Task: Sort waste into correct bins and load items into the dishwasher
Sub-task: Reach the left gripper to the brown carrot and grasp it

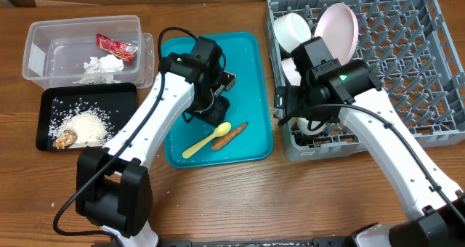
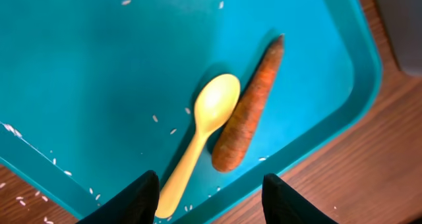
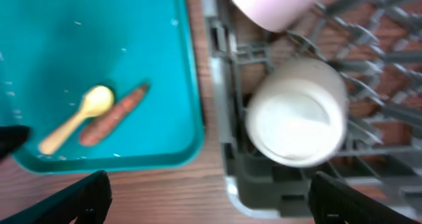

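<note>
The pale yellow spoon (image 2: 208, 122) and the carrot stick (image 2: 249, 109) lie touching, side by side, near an edge of the teal tray (image 2: 99, 66). The left tool (image 2: 211, 201) hovers over them, half open and empty. Closing on one could pinch or drag the other along into the wrong place. The right tool (image 3: 211, 207), spread wide and also empty, hangs over a white cup (image 3: 297, 115) in the dish rack (image 1: 414, 80). That view is blurred, and from overhead the right arm hides part of the rack's left side.

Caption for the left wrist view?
Open left gripper over pale yellow spoon beside orange-brown carrot stick on teal tray.
</note>
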### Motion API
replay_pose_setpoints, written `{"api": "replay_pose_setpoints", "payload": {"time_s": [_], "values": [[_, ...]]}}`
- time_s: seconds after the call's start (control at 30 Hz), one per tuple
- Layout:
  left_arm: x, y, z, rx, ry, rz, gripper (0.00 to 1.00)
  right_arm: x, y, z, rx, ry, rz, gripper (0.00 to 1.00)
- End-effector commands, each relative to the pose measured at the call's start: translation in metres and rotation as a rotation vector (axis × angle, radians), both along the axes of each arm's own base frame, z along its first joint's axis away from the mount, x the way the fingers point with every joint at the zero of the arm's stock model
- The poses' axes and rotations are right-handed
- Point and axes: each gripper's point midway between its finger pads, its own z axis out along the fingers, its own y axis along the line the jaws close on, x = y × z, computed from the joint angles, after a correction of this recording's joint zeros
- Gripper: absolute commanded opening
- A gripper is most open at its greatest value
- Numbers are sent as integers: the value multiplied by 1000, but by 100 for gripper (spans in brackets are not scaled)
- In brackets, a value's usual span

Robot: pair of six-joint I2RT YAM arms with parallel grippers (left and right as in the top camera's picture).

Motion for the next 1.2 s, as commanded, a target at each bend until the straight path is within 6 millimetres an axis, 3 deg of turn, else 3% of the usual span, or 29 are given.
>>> {"api": "replay_pose_setpoints", "payload": {"time_s": [0.0,0.17,0.4,0.9,1.0,1.17], "values": [[-6,8,-4,14,1,38,54,2,23,11,71,-30,44,97],[-26,-7,-19,5,33,-89,52,6,37,15,88,-72,76,97],[-44,-27,-54,14,25,-186,51,9,30,14,81,-70,57,97],[-48,-26,-95,-6,-21,-199,50,9,26,13,62,-71,49,97],[-49,-25,-98,-8,-27,-199,42,9,26,13,61,-71,49,97],[-46,-27,-98,-15,-32,-167,5,10,26,14,59,-73,48,97]]}}
